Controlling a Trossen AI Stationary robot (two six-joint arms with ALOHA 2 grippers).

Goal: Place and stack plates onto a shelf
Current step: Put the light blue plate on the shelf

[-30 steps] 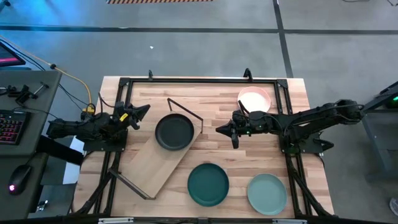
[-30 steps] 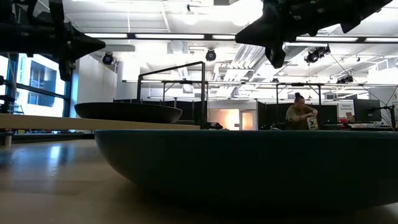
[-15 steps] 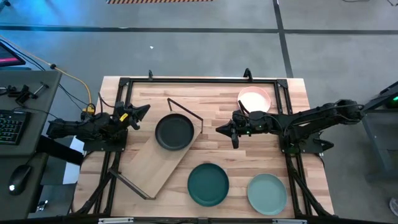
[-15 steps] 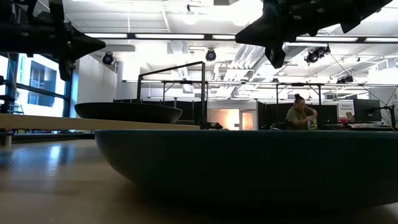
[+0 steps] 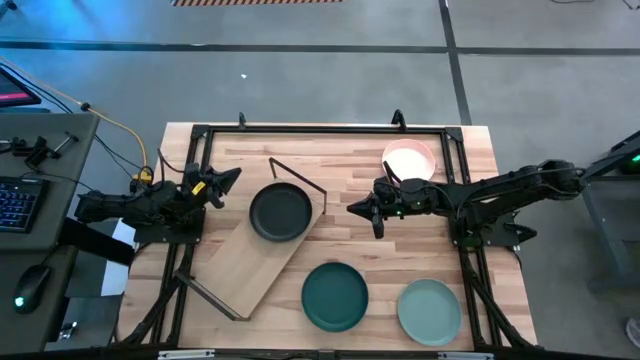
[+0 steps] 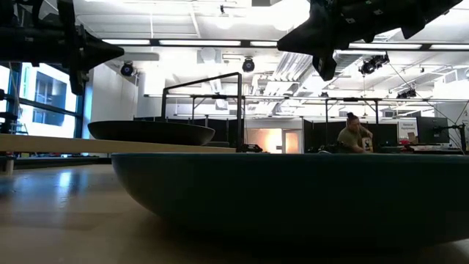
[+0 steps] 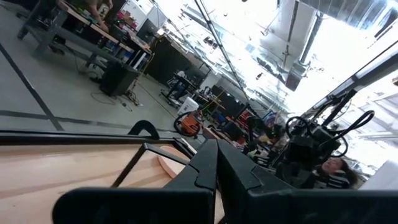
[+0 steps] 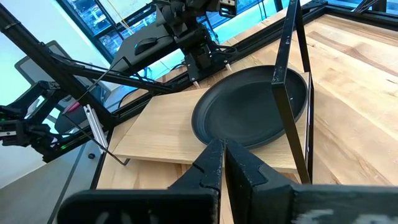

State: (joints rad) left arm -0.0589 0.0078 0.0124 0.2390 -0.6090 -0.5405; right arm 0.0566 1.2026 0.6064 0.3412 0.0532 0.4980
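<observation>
Our right gripper, fingers closed and empty, hangs mid-table; the teal plate lies just nearer the table's front edge, the shelf to its left.

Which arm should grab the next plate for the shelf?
Right, probably. The right gripper hangs mid-table, closer to the teal plate, sage plate and cream plate. The left gripper waits beyond the shelf, whose black plate is already placed.
</observation>
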